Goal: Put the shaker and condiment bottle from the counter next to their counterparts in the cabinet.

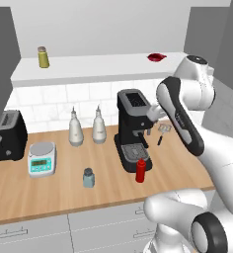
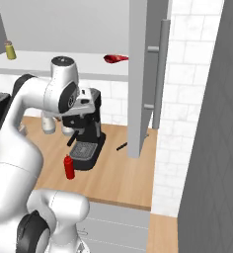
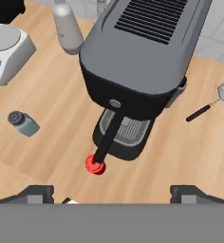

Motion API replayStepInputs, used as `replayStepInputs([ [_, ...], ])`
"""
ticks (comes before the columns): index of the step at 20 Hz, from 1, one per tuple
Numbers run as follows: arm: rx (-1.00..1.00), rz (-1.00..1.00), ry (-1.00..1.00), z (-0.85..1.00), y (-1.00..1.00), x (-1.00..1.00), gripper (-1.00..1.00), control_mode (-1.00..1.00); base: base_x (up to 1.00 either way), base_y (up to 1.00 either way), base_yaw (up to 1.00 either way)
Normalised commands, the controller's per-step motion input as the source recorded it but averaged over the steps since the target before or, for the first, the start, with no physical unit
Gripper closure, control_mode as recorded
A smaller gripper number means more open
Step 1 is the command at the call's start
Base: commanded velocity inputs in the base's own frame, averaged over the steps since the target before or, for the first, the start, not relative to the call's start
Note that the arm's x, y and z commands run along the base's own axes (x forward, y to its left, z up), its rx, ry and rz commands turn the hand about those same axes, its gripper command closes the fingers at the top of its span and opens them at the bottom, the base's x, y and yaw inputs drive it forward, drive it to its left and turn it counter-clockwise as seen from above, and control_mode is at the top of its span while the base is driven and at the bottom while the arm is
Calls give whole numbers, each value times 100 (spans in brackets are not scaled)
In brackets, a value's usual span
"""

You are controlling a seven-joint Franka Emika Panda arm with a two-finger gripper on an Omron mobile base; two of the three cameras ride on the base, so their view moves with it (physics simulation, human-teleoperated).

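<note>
The pale blue-grey shaker stands near the front of the wooden counter. To its right, the red condiment bottle is upright just in front of the coffee machine's drip tray. Up in the cabinet, the counterparts sit far apart: an olive-yellow shaker on the left and a red condiment bottle lying on its side on the right. My gripper hovers above the coffee machine, looking down, open and holding nothing. Both fingertips stand wide apart.
A black coffee machine stands directly under my hand. Two white pear-shaped bottles are left of it, then a scale and a black toaster. A utensil lies to the right. The open cabinet door hangs on the right.
</note>
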Motion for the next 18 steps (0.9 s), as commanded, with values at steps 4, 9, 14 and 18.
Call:
replayStepInputs([
  [4, 7, 35, -18, -27, 0, -52, -100, -100, 0, 0, 0],
  [9, 12, 30, -19, -29, 0, -40, -100, -100, 0, 0, 0],
  [14, 14, 27, -16, -33, 0, -17, -100, -100, 0, 0, 0],
  [18, 13, 25, -12, -39, 0, -5, -100, -100, 0, 0, 0],
])
